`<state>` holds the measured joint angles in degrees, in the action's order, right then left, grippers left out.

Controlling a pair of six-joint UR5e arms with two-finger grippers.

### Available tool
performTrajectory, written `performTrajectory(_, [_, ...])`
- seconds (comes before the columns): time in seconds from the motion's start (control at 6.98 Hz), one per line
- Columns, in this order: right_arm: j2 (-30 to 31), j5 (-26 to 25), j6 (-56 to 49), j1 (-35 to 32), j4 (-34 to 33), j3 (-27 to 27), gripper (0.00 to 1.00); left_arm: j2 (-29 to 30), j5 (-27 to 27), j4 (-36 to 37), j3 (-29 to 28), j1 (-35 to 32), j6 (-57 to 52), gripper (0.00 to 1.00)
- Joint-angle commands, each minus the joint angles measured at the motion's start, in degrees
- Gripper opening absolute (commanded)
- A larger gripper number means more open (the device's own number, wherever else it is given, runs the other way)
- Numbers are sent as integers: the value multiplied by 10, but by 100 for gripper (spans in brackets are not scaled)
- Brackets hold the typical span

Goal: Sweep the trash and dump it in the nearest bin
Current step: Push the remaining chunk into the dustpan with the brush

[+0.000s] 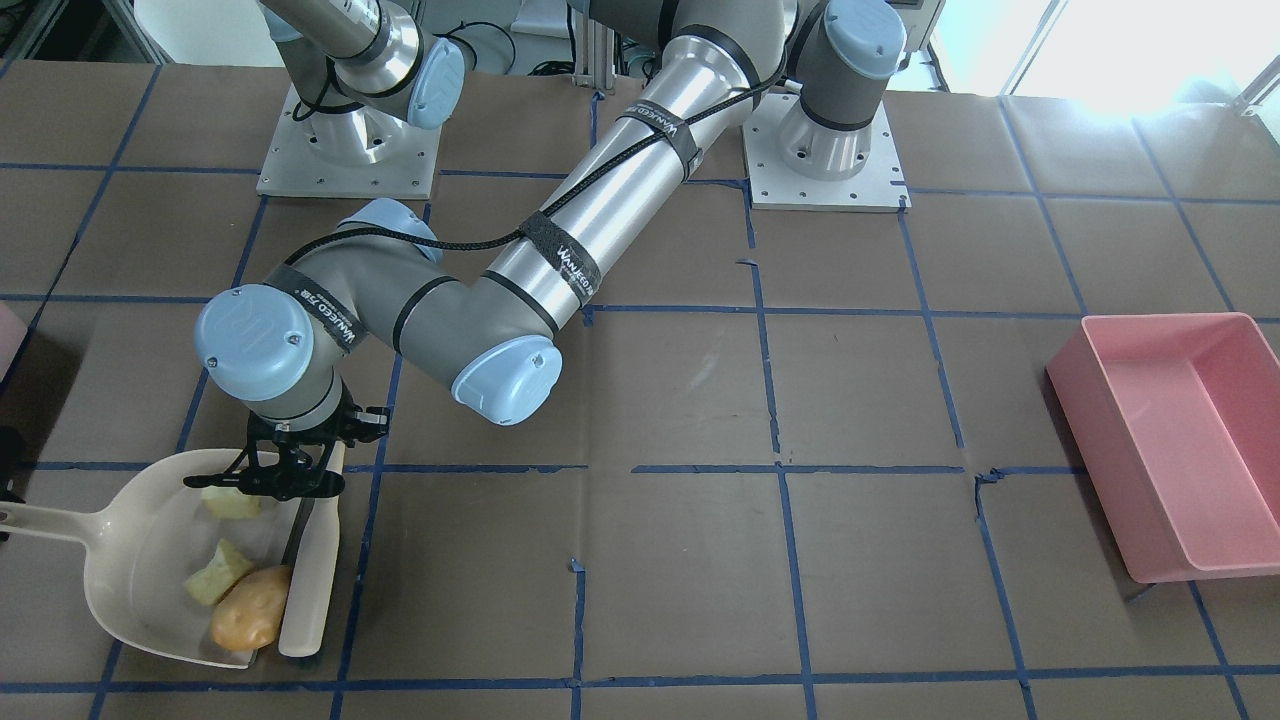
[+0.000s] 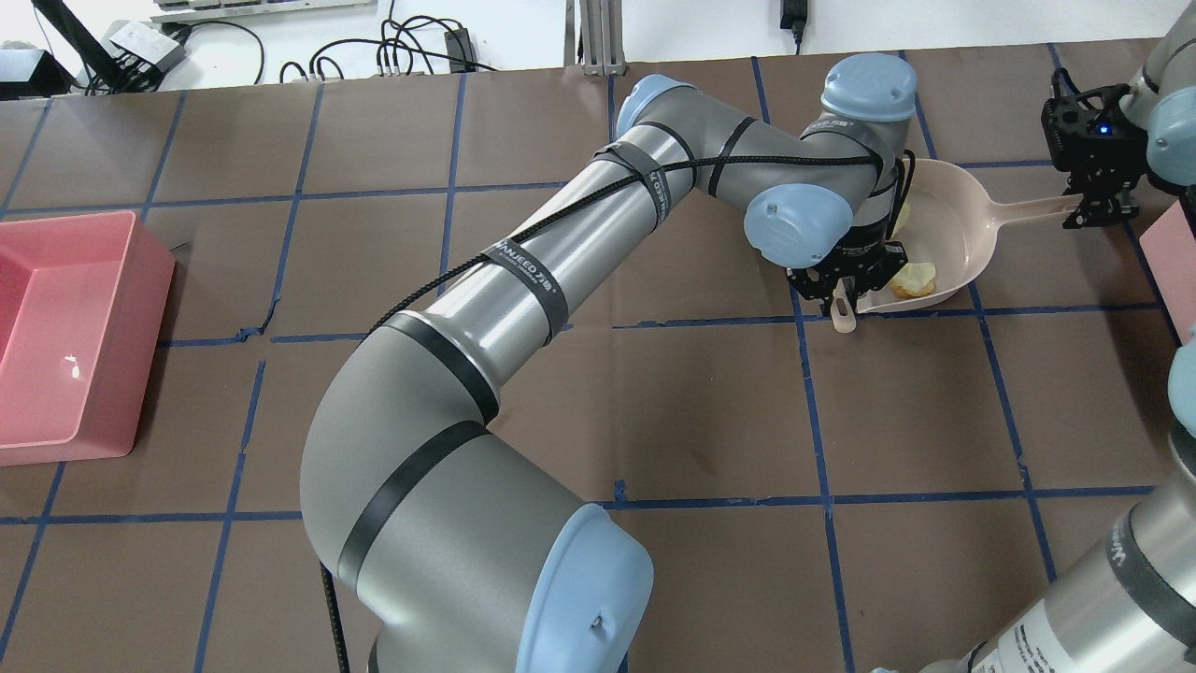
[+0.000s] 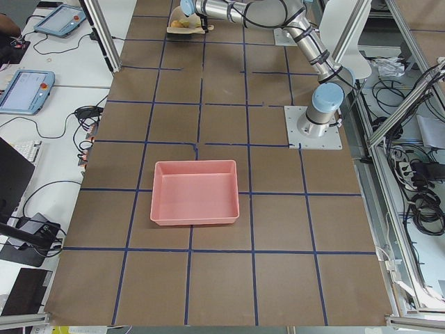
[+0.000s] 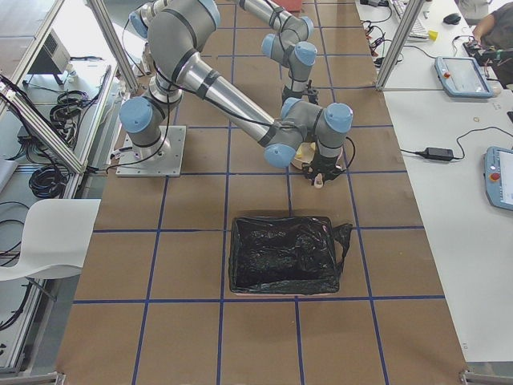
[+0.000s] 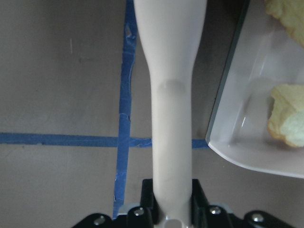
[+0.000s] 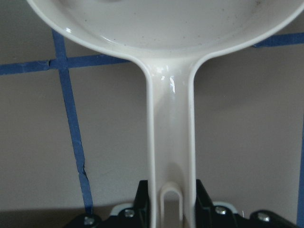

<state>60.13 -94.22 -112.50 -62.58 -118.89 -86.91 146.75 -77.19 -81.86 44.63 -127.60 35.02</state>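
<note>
Reading WANJEED: straps (image 1: 570,262) behind left hand (image 1: 300,488)

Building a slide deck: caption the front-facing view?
Left arm holds the brush along the mouth of the dustpan, three trash lumps inside it.

— What's off-task here?
— Brown table (image 1: 680,400), blue tape grid (image 1: 850,312). One deep pink tub (image 1: 1190,470), open side up, near one end.
— Around the table?
— White chair (image 4: 44,237). Two tablets (image 3: 24,90) on a desk (image 3: 69,62). Cables (image 2: 411,51).
</note>
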Motion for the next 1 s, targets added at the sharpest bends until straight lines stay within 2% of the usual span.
performTrajectory(0.0, [0,0,0,0,0,0,1,-5,0,-14,-2,-8,-122,0])
performTrajectory(0.43, [0,0,0,0,0,0,1,-19,-19,-20,-1,-20,-230,0])
performTrajectory(0.86, [-2,2,0,0,-1,-2,1,-37,-19,-29,3,-20,-236,0])
